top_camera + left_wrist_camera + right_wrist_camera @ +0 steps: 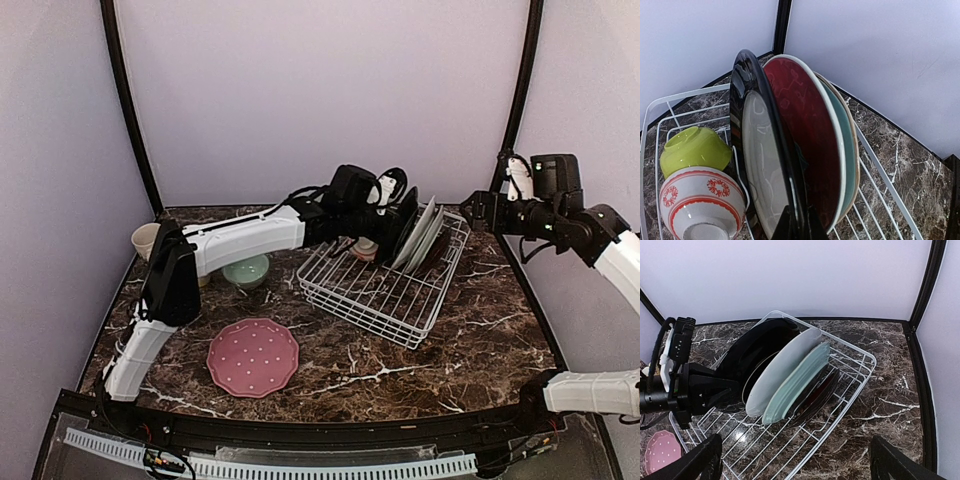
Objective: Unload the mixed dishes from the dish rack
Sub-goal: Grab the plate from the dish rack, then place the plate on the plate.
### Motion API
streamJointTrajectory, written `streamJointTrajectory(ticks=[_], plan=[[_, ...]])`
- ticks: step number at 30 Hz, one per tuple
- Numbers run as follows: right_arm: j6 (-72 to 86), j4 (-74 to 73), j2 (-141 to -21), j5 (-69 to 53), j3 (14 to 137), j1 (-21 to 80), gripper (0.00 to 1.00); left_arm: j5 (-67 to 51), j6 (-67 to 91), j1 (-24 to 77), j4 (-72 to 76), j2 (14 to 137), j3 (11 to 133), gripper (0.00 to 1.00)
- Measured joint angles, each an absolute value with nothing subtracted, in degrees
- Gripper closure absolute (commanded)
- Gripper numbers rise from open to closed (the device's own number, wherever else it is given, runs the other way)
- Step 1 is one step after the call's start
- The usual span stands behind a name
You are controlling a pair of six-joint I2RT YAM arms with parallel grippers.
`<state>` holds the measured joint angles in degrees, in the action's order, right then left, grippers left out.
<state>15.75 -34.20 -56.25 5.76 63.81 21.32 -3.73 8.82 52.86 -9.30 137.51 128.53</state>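
**Inspector:** Dish rack [365, 318] position?

**Assessor:** Toward the desk's far edge, right of centre. Your left gripper [799, 225] pinches the rim of the black plate [757, 150], because it stands on edge. Your right gripper [795, 450] hangs spread, empty.

Plates [790, 382] lean packed together at the dish rack's [385, 297] far end. Lime bowl [695, 147] and striped bowl [702, 202] crowd the black plate's [757, 150] left side. Rack's near grid lies bare.

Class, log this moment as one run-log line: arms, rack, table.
left gripper: at black plate rim, grip unclear | right gripper: open, empty, near dish rack | table: pink dotted plate, mint bowl
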Motion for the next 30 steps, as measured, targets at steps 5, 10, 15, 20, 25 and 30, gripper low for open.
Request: streamJointTrajectory(ticks=[5,10,15,20,25,30], plan=[[16.5,-34.2,-56.2,5.3,63.5,21.3,0.01,-3.7,9.4,53.3,-12.8,135.2,128.5,0.99],[17.2,-34.2,-56.5,4.6,63.5,21.3,0.01,-3.2,9.9,53.9,-15.7,133.2,128.5,0.99],[18.1,-34.1,-57.5,3.6,63.4,21.3,0.01,-3.2,10.8,54.3,-19.7,130.5,128.5,0.99],[18.9,-33.4,-58.1,2.5,63.3,21.3,0.01,-3.6,12.6,54.6,-23.4,127.3,128.5,0.99],[19.7,-32.9,-58.3,1.7,63.0,21.3,0.01,-3.3,14.0,54.5,-25.9,124.3,128.5,0.99],[20.5,-32.6,-58.3,1.0,62.7,21.3,0.01,-2.7,14.7,54.2,-27.8,121.9,128.5,0.99]])
